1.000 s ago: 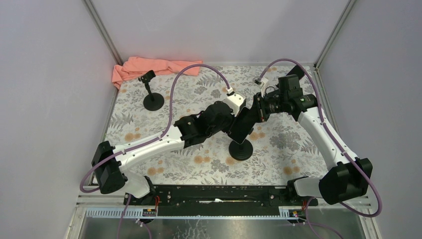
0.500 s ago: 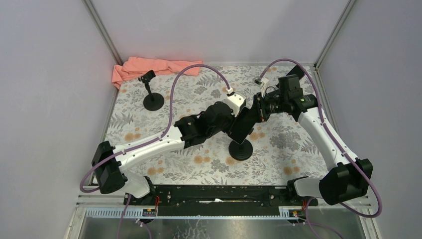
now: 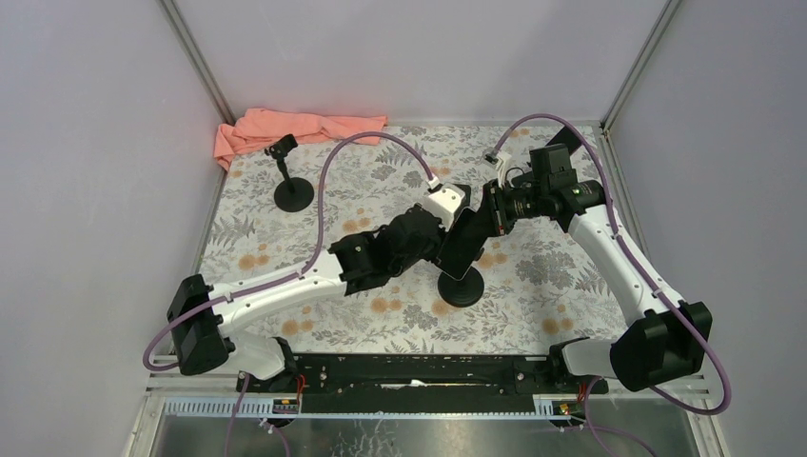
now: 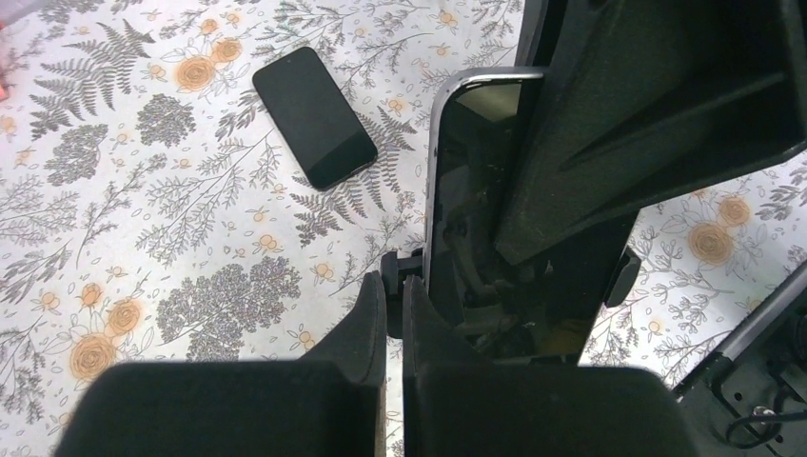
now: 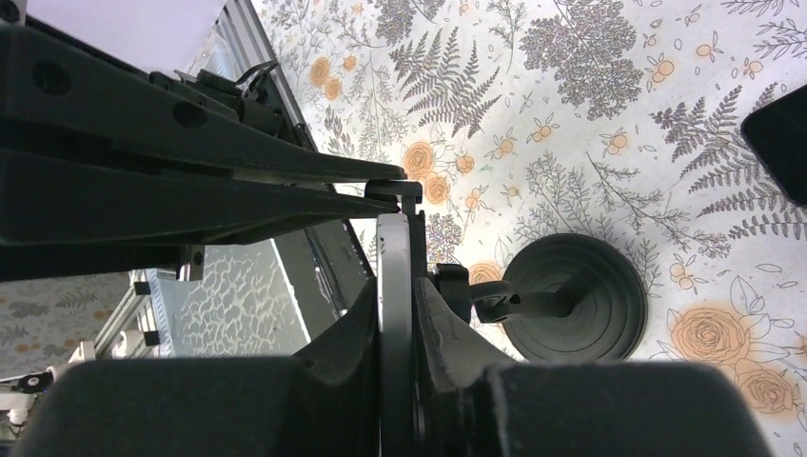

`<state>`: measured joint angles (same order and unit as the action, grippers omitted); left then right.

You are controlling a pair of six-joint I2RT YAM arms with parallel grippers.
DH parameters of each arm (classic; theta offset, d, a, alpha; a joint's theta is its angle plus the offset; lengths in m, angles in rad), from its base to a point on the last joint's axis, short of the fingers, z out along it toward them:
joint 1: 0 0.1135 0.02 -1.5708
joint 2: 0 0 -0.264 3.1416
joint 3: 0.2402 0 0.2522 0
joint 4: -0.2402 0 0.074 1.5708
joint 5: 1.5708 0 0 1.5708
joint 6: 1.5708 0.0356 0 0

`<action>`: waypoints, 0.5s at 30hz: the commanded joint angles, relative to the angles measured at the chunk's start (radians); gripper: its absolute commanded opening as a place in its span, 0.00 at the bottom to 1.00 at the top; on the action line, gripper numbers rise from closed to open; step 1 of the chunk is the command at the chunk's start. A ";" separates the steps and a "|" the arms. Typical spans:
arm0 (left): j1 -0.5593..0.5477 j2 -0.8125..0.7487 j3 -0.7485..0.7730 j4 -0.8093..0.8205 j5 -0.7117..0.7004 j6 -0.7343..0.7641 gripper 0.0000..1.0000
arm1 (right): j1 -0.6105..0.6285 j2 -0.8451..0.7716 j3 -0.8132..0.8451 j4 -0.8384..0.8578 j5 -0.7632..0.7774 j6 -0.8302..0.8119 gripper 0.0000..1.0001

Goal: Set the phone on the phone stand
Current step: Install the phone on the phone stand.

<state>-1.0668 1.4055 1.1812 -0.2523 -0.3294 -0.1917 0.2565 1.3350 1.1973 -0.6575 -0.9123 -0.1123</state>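
Observation:
A black phone (image 3: 463, 243) with a silver edge stands tilted above the round black base of the phone stand (image 3: 460, 288) at the table's middle. My right gripper (image 3: 481, 217) is shut on the phone's edge (image 5: 393, 276); the stand's base (image 5: 571, 295) and stem lie just beside it. My left gripper (image 4: 393, 290) is almost fully shut, its tips pinching the stand's small black clamp arm (image 4: 392, 271) against the phone's left edge (image 4: 466, 190). The clamp's head is mostly hidden behind the phone.
A second black phone (image 4: 314, 116) lies flat on the floral cloth beyond the stand. A second, empty stand (image 3: 290, 186) is at the back left, with a pink cloth (image 3: 295, 129) behind it. Walls close in on three sides.
My left arm's elbow and shoulder have swung left and its wrist has edged in toward the stand. The phone has sunk slightly toward the stand. The right arm has barely moved.

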 commanded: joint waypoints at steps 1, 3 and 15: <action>-0.080 -0.100 0.009 0.003 -0.190 0.006 0.00 | -0.066 0.080 -0.050 -0.003 0.479 -0.098 0.00; -0.121 -0.071 0.021 0.001 -0.268 0.003 0.00 | -0.066 0.084 -0.049 -0.001 0.477 -0.097 0.00; -0.234 0.083 0.183 -0.108 -0.486 0.036 0.00 | -0.066 0.090 -0.035 0.001 0.493 -0.095 0.00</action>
<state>-1.2297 1.5143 1.2678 -0.3225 -0.7223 -0.1883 0.2539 1.3399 1.1976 -0.6907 -0.9314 -0.1261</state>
